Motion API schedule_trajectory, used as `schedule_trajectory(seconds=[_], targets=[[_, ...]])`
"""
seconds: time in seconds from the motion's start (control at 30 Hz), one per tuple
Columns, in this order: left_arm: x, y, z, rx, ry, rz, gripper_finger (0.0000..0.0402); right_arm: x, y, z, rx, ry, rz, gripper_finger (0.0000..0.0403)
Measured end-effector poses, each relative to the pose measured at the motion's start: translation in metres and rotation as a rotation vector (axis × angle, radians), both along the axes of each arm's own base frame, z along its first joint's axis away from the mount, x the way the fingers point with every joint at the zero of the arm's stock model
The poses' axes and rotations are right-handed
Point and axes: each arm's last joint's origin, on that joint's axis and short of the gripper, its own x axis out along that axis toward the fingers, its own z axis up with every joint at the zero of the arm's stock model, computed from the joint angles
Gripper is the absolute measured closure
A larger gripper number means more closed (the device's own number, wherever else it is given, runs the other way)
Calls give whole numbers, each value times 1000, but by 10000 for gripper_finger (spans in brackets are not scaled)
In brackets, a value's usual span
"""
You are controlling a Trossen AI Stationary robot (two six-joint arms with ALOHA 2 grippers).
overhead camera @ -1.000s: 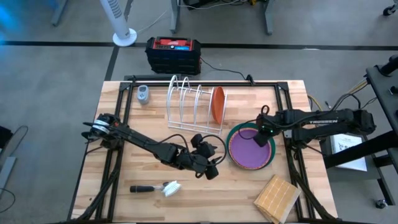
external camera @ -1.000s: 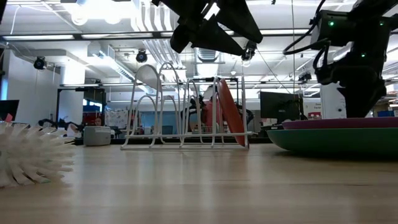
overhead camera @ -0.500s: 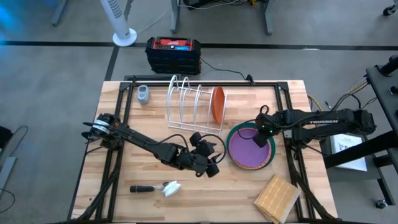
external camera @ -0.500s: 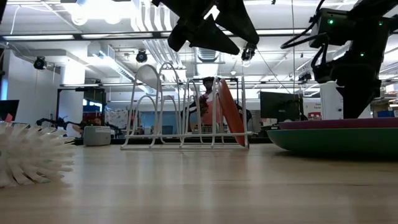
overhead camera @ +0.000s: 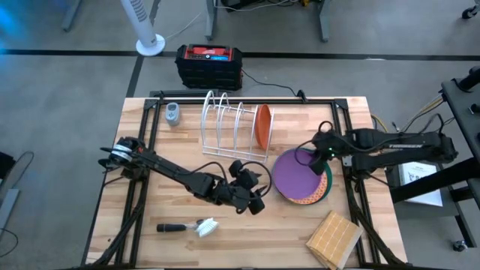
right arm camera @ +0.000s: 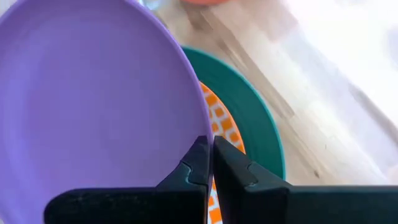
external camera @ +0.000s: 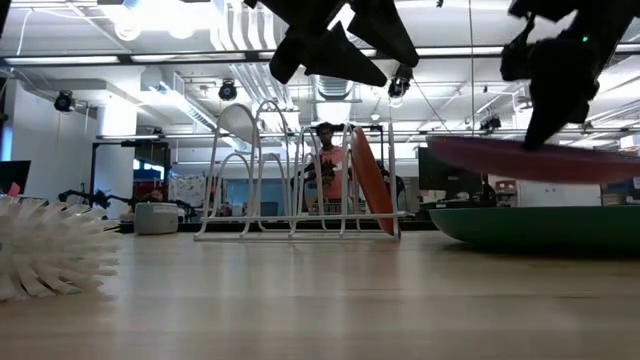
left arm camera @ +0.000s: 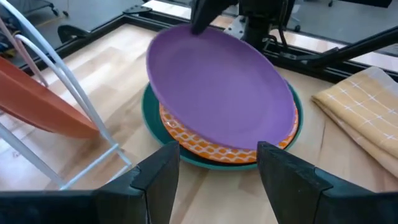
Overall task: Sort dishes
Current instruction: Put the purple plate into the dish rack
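So far we have the orange plate (overhead camera: 262,126) racked; our right gripper (overhead camera: 318,157) jaws pinch the purple plate (overhead camera: 297,175), raised above the teal plate (overhead camera: 325,185) on the desk (overhead camera: 142,232); our left gripper (overhead camera: 255,202) hovers open; remaining plates unsorted.

Your wooden table (overhead camera: 150,240) carries: white wire rack (overhead camera: 225,127) upper centre; small grey device (overhead camera: 173,114) upper left; teal-green plate (overhead camera: 325,187) centre right; dish brush (overhead camera: 191,226) lower left; folded checked cloth (overhead camera: 334,238) lower right.
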Motion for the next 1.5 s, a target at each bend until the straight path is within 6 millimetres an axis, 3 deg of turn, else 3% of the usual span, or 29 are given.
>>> schedule_trajectory(seconds=[0.2,0.53,0.87,1.17,1.5], targets=[[2,0,3,25,-21,-14,199,-6,12,14,-88,-66,57,402],[7,0,5,71,-111,-146,199,-7,39,20,-340,-162,104,403],[1,15,-14,-6,-162,63,199,-10,65,22,-531,-278,114,403],[3,14,-16,-45,-180,25,199,5,87,19,-727,-347,107,403],[3,14,-15,-23,-175,14,204,21,99,21,-728,-411,118,403]])
